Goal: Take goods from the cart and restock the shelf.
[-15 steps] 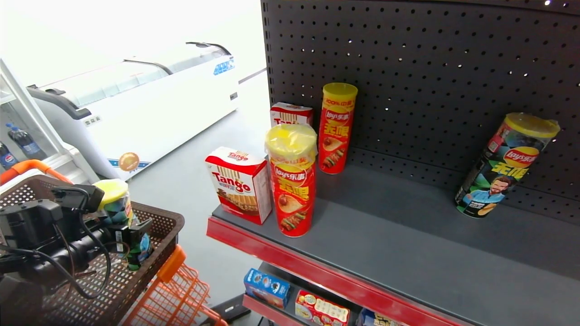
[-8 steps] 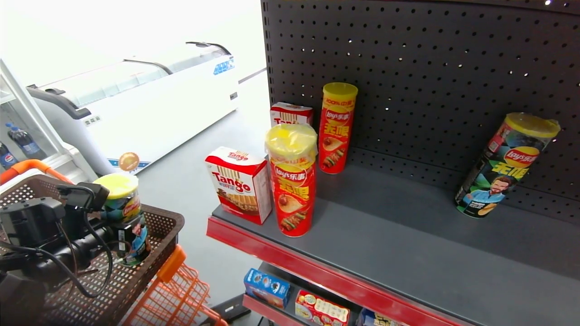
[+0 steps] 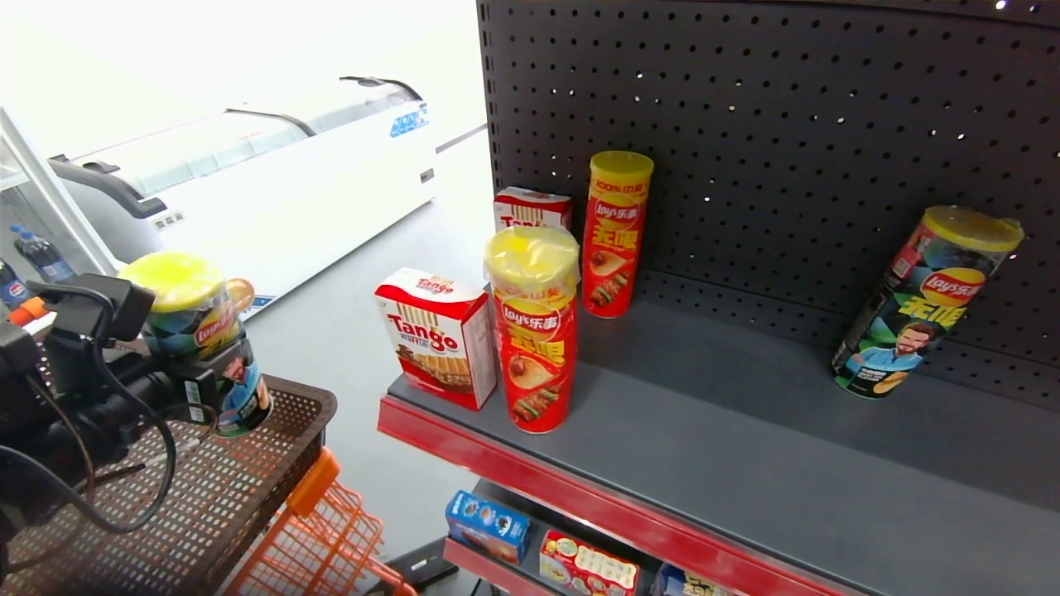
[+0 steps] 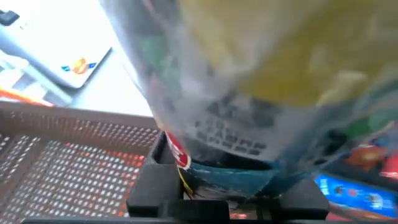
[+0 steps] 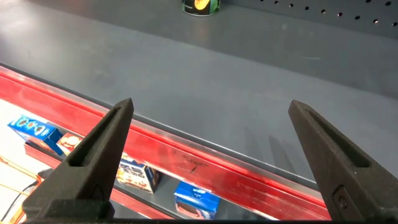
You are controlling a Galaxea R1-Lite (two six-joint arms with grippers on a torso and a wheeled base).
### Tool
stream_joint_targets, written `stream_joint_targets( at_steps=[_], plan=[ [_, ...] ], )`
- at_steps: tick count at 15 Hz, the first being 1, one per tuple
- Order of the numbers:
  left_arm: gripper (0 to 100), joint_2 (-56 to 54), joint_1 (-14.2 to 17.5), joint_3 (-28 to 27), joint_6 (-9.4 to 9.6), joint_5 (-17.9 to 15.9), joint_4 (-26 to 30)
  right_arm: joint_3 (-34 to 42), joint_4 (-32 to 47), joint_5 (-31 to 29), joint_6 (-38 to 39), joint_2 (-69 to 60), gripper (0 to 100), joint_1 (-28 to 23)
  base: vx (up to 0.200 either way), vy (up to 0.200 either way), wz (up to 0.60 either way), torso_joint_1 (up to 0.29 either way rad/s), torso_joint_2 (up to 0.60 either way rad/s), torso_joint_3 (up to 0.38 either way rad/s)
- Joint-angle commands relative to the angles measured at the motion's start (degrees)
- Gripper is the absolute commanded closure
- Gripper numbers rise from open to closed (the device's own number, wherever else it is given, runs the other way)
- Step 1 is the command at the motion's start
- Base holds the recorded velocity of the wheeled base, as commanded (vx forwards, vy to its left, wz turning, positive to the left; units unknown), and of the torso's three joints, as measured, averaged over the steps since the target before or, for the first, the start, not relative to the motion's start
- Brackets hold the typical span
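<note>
the left gripper (image 3: 222, 387) was clamped on the lower body of the dark chip can (image 3: 192, 327), holding it upright above the brown cart basket (image 3: 273, 451). the right gripper (image 5: 211, 155) held nothing, its jaws wide apart, above the front edge of the shelf (image 3: 729, 447).

recommended procedure: keep the can vertical in transit, as the low grip left it top-heavy. carry it over the red shelf lip (image 3: 580, 497), passing clear of the wafer box (image 3: 435, 335) and the front red can (image 3: 534, 331). set it down on bare deck toward the matching can (image 3: 927, 302) by the back panel.
</note>
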Motion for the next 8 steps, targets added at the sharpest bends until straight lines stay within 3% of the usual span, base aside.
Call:
stream_joint_targets(
  at_steps=[1, 2, 3, 4, 7, 8],
  plan=[
    [100, -10.3, -4.9, -1.5, -2.07, 0.1, 5.8, 0.0, 0.0, 0.0, 0.0, 0.1, 0, 0.0, 0.0, 0.0, 0.0, 0.0, 0.0, 0.0],
    [100, -10.3, -4.9, -1.5, -2.07, 0.1, 5.8, 0.0, 0.0, 0.0, 0.0, 0.1, 0, 0.0, 0.0, 0.0, 0.0, 0.0, 0.0, 0.0],
    [100, -16.7, -7.7, -2.6, -2.95, 0.0, 17.0, 0.0, 0.0, 0.0, 0.0, 0.1, 0, 0.0, 0.0, 0.0, 0.0, 0.0, 0.0, 0.0],
    [100, -18.3, -10.5, -2.6, -3.22, 0.1, 19.1, 0.0, 0.0, 0.0, 0.0, 0.1, 0, 0.0, 0.0, 0.0, 0.0, 0.0, 0.0, 0.0],
    [100, -21.9, -13.8, -1.5, -6.12, -0.7, 19.7, 0.0, 0.0, 0.0, 0.0, 0.1, 0, 0.0, 0.0, 0.0, 0.0, 0.0, 0.0, 0.0],
    [100, -22.7, -15.1, -0.9, -6.2, -0.9, 20.0, 0.0, 0.0, 0.0, 0.0, 0.1, 0, 0.0, 0.0, 0.0, 0.0, 0.0, 0.0, 0.0]
  ],
)
